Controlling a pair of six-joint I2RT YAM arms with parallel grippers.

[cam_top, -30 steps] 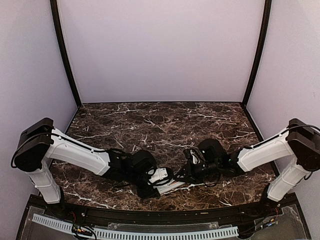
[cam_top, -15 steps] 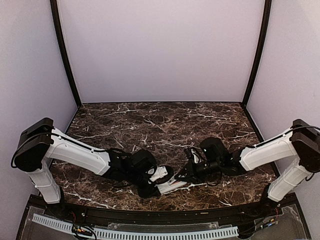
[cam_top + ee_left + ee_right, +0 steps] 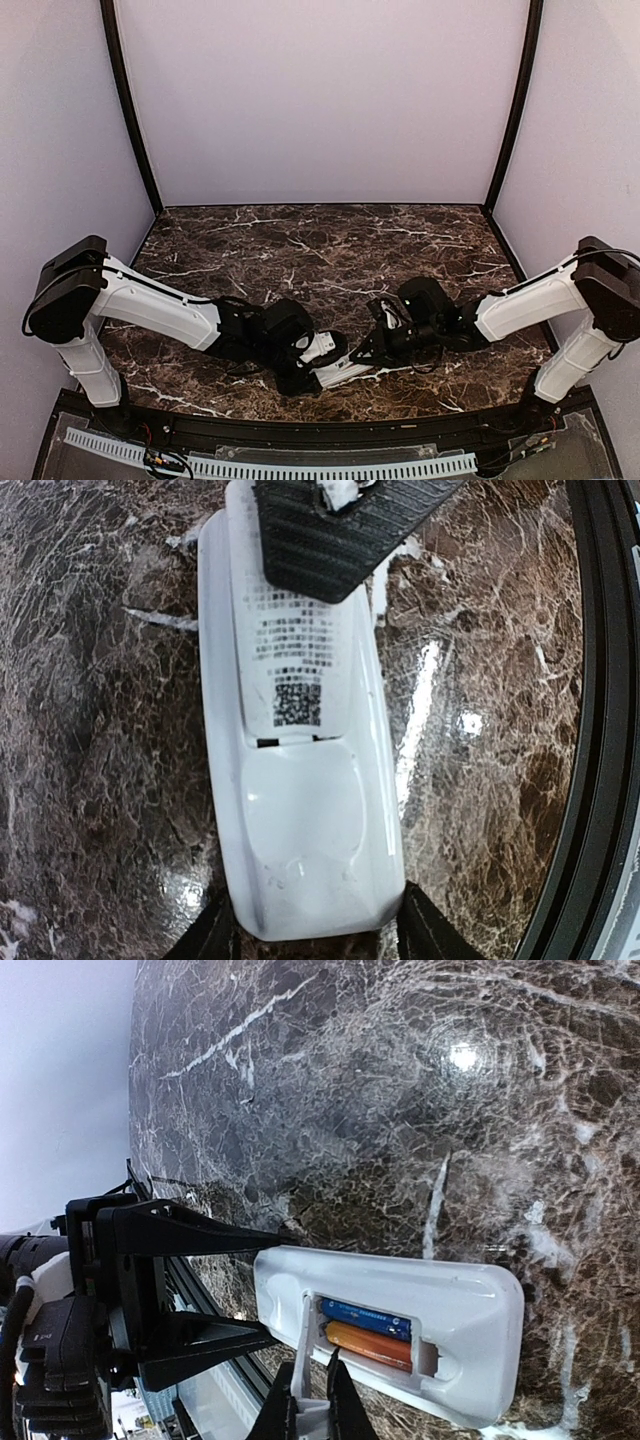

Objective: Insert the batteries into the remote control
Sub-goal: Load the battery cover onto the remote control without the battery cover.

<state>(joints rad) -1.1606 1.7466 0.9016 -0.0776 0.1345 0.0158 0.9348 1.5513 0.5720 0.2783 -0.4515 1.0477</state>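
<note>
Mostly the top view hid the work: the left gripper (image 3: 325,368) and right gripper (image 3: 362,355) met low over the remote control (image 3: 340,373) near the front edge of the marble table (image 3: 330,250), and only a sliver of white showed between them.

From the left wrist, the remote (image 3: 300,820) lay back-side up, its near end clamped between the left gripper's (image 3: 318,938) two fingers. A white cover (image 3: 290,650) masked the compartment there, and the right gripper's black ribbed finger (image 3: 340,530) overlapped the cover's far end, which was cut off by the frame.

The right wrist view showed the compartment open, with two batteries (image 3: 366,1344) lying side by side inside, one orange and one blue. The cover (image 3: 301,1345) stood on edge at the compartment's rim, pinched between the closed fingers of the right gripper (image 3: 305,1410), whose tips were visible near the bottom.

A label (image 3: 297,670) on the cover carried a QR code and rows of small print, too fine to read. The writing on the blue cell was also illegible.

Against the picture a second earlier, the remote and left arm sat in practically the same spot, while the right wrist had shifted only slightly.
</note>
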